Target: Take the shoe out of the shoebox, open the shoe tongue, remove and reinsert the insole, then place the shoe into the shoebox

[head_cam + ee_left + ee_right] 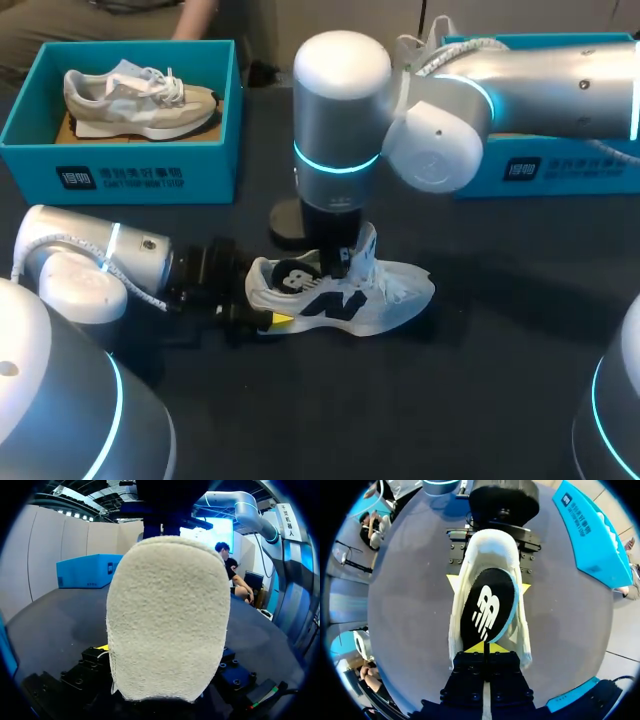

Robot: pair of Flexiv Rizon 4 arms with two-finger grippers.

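Observation:
A white sneaker [385, 300] with a black logo stands upright on the dark table, heel toward my left arm. In the left wrist view its fuzzy heel [167, 620] fills the space between the fingers. My left gripper [270, 312] grips that heel from both sides, and its yellow fingertips [454, 582] show beside the shoe in the right wrist view. The black insole [487, 607] sticks up out of the shoe's opening. My right gripper [487, 649] comes down from above and is shut on the insole's near edge. In the head view it sits at the shoe's collar [338, 265].
A teal shoebox [120, 165] at the back left holds a grey and beige sneaker [140, 100]. A second teal box [560, 165] stands at the back right, partly hidden behind my right arm. Bare table lies in front of the white shoe.

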